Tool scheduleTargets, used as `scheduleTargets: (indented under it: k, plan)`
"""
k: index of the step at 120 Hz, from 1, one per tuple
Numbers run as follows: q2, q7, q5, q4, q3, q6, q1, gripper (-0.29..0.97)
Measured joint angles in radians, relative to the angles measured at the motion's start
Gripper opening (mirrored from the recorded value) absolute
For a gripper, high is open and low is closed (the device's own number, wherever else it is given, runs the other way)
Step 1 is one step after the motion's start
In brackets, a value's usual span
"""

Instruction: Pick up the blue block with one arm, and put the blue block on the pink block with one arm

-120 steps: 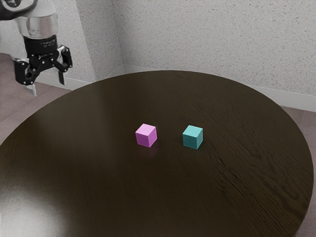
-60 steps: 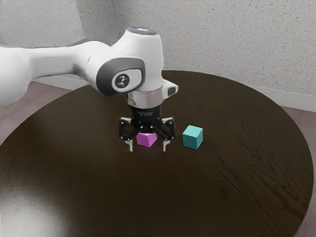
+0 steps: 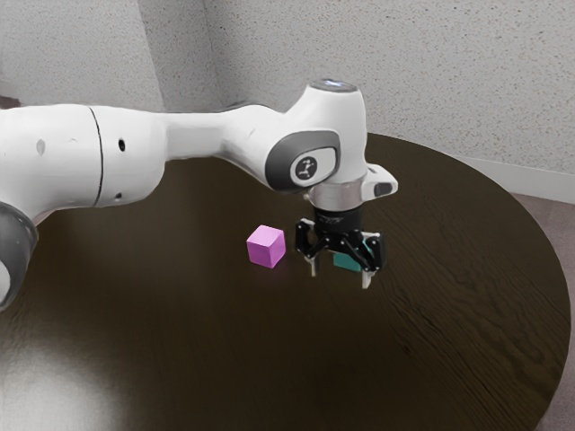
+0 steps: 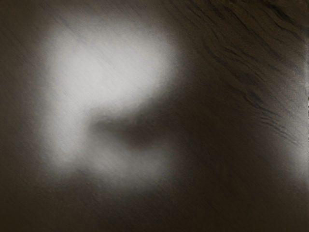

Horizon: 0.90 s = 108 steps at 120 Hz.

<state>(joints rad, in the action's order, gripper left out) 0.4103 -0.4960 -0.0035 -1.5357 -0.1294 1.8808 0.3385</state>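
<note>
Fingers (image 3: 310, 264) spread wide, gripping nothing; small teal-blue cube (image 3: 345, 263) sits between them, maybe slightly behind, as it's partly hidden.

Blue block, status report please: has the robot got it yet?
Black two-finger tool open at small teal-blue cube. Cube on dark wooden table, not gripped. Pink cube stands apart, nothing between.

Round dark wood-grain table (image 3: 467, 296), pale glare patch at its near edge. Grey speckled walls (image 3: 431, 63) meet in a corner; white baseboard (image 3: 530, 171); brownish floor (image 3: 557, 211).
</note>
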Motion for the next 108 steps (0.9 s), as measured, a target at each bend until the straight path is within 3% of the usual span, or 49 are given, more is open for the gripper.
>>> scheduleTargets:
  k: [25, 62, 108]
  plan:
    - [0.102, 0.162, 0.002, 0.097, 0.001, 0.006, -0.053, 0.68]
    - [0.323, 0.364, 0.002, 0.378, -0.001, 0.017, -0.110, 0.68]
    - [0.457, 0.520, -0.004, 0.503, -0.007, 0.096, -0.153, 0.68]
